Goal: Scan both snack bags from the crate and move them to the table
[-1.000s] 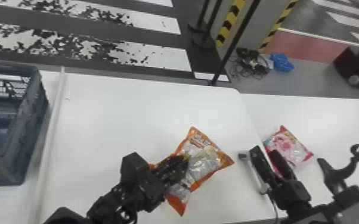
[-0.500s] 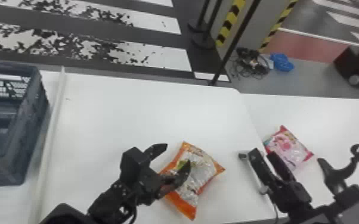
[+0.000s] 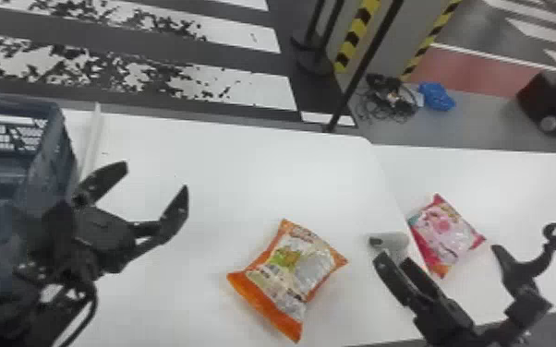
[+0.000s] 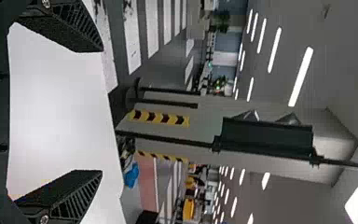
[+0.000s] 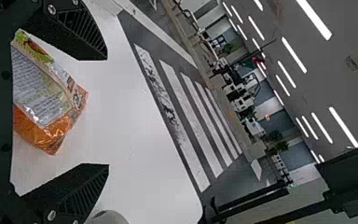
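Observation:
My left gripper (image 3: 156, 174) stands open, its fingers empty, beside the crate's (image 3: 53, 152) right wall in the head view; the left wrist view shows the left gripper (image 4: 101, 111) spread too. Left of centre-front lies an orange snack bag (image 3: 291, 272), flat on the white table (image 3: 226, 175). A pink snack bag (image 3: 445, 230) rests on the adjoining table to the right. Between the two bags is my right gripper (image 3: 394, 258), near a grey rounded device (image 3: 392, 242). In the right wrist view, the right gripper (image 5: 107, 112) is open, with the orange bag (image 5: 49, 98) below its fingers.
A pale bar (image 3: 90, 143) runs along the crate's right side. At the right front stands a dark curved holder (image 3: 524, 272) with a ring. Beyond the tables are posts, a cable heap (image 3: 390, 99) and a blue bundle (image 3: 436, 96) on the floor.
My left gripper has opened, let go of the orange bag and moved left toward the crate. The bag has settled slightly nearer the front. My right arm has lowered slightly.

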Tool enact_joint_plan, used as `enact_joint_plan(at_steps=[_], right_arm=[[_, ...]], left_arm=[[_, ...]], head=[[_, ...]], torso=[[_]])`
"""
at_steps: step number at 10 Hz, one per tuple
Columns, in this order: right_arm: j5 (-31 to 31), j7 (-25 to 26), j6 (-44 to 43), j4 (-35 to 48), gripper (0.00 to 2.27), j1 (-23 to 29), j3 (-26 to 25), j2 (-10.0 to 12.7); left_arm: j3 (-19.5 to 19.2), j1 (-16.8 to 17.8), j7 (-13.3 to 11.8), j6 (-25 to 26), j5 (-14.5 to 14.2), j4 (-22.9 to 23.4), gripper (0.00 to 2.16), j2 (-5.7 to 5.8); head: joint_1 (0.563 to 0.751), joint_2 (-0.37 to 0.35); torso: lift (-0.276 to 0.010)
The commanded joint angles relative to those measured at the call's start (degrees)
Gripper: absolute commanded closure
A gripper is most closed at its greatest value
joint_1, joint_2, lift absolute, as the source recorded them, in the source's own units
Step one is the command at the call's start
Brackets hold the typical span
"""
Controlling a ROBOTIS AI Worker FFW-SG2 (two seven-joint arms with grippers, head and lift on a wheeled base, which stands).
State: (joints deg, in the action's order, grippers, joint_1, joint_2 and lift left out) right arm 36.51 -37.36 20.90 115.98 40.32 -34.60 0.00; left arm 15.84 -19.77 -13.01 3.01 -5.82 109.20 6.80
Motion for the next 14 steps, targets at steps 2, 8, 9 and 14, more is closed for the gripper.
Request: enact_joint_plan(at_steps=[2,8,9,14], right_arm=[[-2.32,0.01,12.63,4.08,0.11,0.90,2.52,0.05],[-5.66,-2.63,22.30,10.32,1.99,1.95,12.45,0.05],[-7.24,-3.51,22.30,11.55,2.25,1.95,14.83,0.05],[-22.62,-1.40,16.32,7.51,2.25,2.04,31.17,0.05]], left_arm=[[-11.09,-6.51,2.11,-1.29,-2.88,8.31,0.06,0.59],[-23.92,-17.41,2.73,-8.32,-7.81,13.06,0.06,0.41],[-25.33,-18.56,2.11,-10.60,-8.86,13.06,0.06,0.23],[-26.74,-20.23,0.62,-12.36,-12.73,13.15,0.06,-0.12]], head=[[0.695,-0.350],[0.695,-0.010],[0.695,0.029],[0.695,0.325]], torso=[[-0.087],[-0.087],[-0.087],[-0.087]])
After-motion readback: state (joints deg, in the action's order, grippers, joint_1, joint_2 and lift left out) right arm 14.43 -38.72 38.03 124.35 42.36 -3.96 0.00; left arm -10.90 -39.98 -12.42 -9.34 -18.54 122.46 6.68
